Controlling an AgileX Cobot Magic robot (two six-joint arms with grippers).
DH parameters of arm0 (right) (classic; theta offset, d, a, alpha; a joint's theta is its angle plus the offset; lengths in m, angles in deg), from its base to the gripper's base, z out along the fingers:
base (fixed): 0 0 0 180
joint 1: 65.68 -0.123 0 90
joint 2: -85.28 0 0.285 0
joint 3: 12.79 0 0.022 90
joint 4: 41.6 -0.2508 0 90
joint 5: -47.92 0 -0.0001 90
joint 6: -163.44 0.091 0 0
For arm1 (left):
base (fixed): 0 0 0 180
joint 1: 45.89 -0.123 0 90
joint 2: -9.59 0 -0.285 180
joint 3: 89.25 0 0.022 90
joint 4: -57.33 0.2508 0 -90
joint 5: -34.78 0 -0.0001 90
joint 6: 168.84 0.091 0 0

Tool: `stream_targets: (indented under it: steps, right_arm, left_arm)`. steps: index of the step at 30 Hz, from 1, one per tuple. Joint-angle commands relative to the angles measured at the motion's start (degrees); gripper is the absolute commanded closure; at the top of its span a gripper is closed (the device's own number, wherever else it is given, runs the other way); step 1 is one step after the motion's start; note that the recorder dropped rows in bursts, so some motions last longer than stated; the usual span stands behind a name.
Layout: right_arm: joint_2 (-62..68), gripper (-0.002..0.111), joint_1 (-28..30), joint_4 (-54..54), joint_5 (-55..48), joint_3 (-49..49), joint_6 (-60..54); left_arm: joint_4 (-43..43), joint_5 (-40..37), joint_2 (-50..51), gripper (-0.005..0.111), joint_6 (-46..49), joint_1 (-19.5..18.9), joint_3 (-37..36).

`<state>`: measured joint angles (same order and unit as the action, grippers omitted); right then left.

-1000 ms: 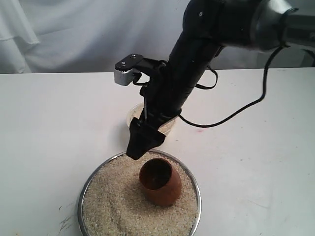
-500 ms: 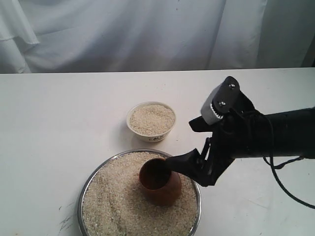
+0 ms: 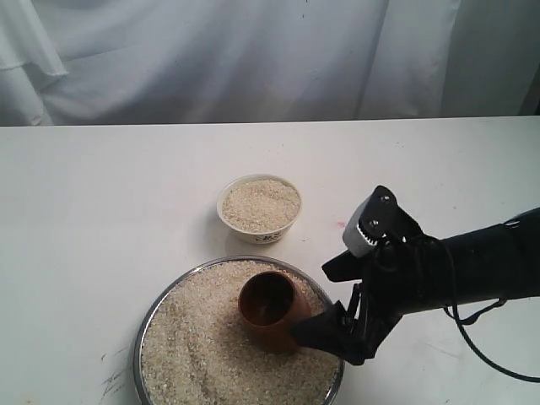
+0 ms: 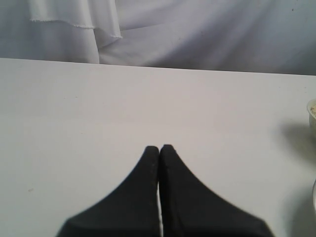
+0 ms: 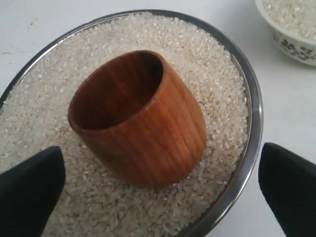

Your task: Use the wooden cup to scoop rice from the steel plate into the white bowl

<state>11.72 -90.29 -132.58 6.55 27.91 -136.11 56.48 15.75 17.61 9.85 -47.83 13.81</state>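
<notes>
The steel plate [image 3: 145, 331] sits at the table's front, heaped with rice [image 3: 198, 354]. The brown wooden cup [image 3: 268, 309] lies tilted in the rice, its dark mouth facing up and left. Behind the plate, the white bowl [image 3: 259, 207] holds rice. My right gripper [image 3: 310, 332] comes in low from the right and is open at the cup's side. In the right wrist view the cup [image 5: 143, 123] lies ahead of the wide-apart fingers [image 5: 30, 192], untouched, inside the plate's rim [image 5: 255, 123]. My left gripper [image 4: 159, 148] is shut on nothing over bare table.
The white table [image 3: 101, 194] runs wide to the left and behind, with a white cloth backdrop. A black cable [image 3: 494, 363] trails from the right arm at the right. The bowl's edge [image 4: 312, 111] shows in the left wrist view.
The right arm swung from above the bowl round to the right side, then dropped lower toward the plate, bringing its open fingers beside the cup. The cup and bowl stayed put.
</notes>
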Motion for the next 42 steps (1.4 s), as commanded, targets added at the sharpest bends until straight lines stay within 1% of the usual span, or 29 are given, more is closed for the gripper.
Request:
stream_targets:
  steps: [1,4,9,14,16,20,24,27,36,42]
  right_arm:
    - [2.0,0.011,-0.7,0.2,-0.7,-0.1,-1.4]
    - [2.7,0.011,-1.1,0.2,-1.4,-1.4,-1.4]
    - [4.8,0.011,-4.4,0.6,0.2,-4.0,-0.3]
    - [7.9,0.011,-6.2,0.9,0.5,-6.5,0.9]
    - [8.9,0.011,-6.2,2.3,0.5,-7.4,2.3]
    - [9.8,0.006,-6.2,5.6,0.5,-9.2,6.8]
    - [9.9,0.004,-6.3,6.1,0.4,-10.7,7.3]
    - [9.9,0.004,-7.5,6.8,4.1,-10.7,8.7]
    - [10.1,0.004,-8.4,4.6,5.8,-10.7,6.4]
    - [10.1,0.004,-10.8,2.4,9.5,-10.1,6.1]
  left_arm:
    - [0.0,0.8,-0.2,0.107,0.0,-0.1,-0.3]
    - [0.0,0.8,-0.2,0.107,0.0,-0.1,-0.3]
    - [0.0,0.8,-0.2,0.107,0.0,-0.1,-0.3]
    - [0.0,0.8,-0.2,0.107,0.0,-0.1,-0.3]
    - [0.0,0.8,-0.2,0.107,0.0,-0.1,-0.3]
    - [0.0,0.8,-0.2,0.107,0.0,-0.1,-0.3]
    - [0.0,0.8,-0.2,0.107,0.0,-0.1,-0.3]
    - [0.0,0.8,-0.2,0.107,0.0,-0.1,-0.3]
    - [0.0,0.8,-0.2,0.107,0.0,-0.1,-0.3]
    - [0.0,0.8,-0.2,0.107,0.0,-0.1,-0.3]
